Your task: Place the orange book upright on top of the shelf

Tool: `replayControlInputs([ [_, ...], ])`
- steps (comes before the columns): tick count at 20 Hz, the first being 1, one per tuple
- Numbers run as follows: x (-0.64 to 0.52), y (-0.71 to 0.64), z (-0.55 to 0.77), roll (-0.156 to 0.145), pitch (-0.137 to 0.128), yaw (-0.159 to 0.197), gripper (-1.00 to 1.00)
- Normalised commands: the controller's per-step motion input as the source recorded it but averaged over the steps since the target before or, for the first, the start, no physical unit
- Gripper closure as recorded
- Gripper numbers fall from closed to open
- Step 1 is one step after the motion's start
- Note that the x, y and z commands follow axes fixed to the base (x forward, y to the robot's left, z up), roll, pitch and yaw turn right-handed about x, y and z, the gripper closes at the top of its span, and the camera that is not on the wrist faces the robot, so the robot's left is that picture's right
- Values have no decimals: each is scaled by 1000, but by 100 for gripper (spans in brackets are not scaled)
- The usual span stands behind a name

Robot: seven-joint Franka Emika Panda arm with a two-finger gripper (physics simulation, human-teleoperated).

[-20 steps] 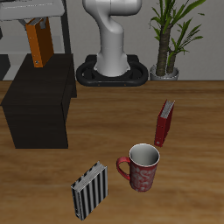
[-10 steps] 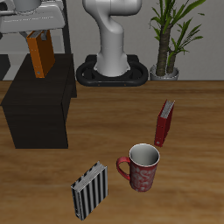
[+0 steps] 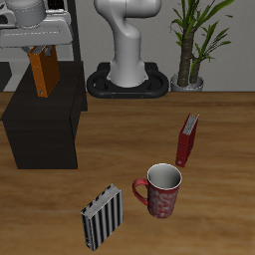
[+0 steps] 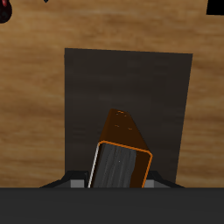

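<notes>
The orange book [image 3: 42,72] hangs nearly upright, slightly tilted, in my gripper [image 3: 40,48], which is shut on its upper end. Its lower end is over the flat top of the black shelf [image 3: 45,125]; I cannot tell whether it touches. In the wrist view the orange book [image 4: 122,156] shows end-on, with its pale grey patch facing the camera, above the shelf's dark top [image 4: 131,83]. The fingertips show on either side of the book there.
A dark red book [image 3: 187,139] stands upright near a red mug [image 3: 159,189]. A black-and-white striped book [image 3: 102,217] stands near the table's front edge. The robot base [image 3: 129,78] and a potted plant [image 3: 194,45] are at the back.
My gripper has come down with the orange book, bringing its lower end closer to the shelf top. Nothing else has moved.
</notes>
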Motion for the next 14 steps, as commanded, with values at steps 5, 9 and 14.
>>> replayControlInputs([
  [5, 49, -42, -110, -34, 17, -12, 100],
  [9, 79, -186, -172, -76, 28, -60, -100],
  [14, 54, 9, -92, -7, 23, -7, -100],
])
